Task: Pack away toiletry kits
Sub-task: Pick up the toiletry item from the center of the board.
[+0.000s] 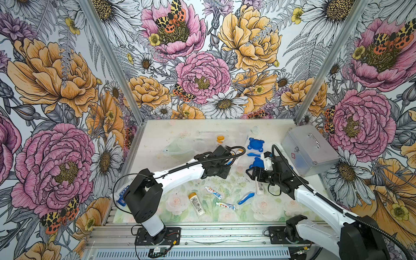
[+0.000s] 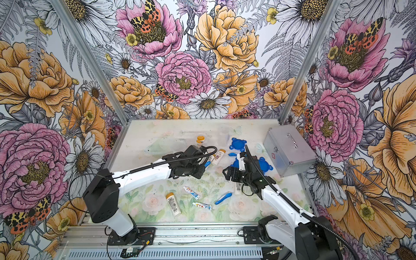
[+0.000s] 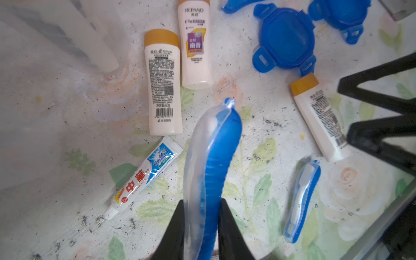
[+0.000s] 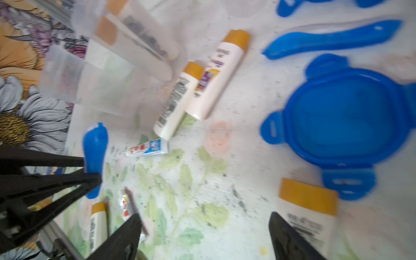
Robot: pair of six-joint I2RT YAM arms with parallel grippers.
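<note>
Toiletry kits (image 1: pixel 197 203) lay mostly loose on the table (image 1: pixel 157 135), lids (image 1: pixel 255 144) off, with one blue toothbrush (image 3: pixel 211 162) pinched in the left gripper (image 3: pixel 201 202) and the right gripper (image 4: pixel 203 216) wide, empty; packing seemed barely begun.

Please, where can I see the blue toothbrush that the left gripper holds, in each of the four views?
In a top view: only a blue end of the held toothbrush shows at the left arm tip, mid-table.
In a top view: the held toothbrush, same spot.
Left wrist: mid-picture, clamped in the left gripper.
Right wrist: between that gripper's black fingers.
Shared landmark: the two side-by-side bottles near it.
</note>
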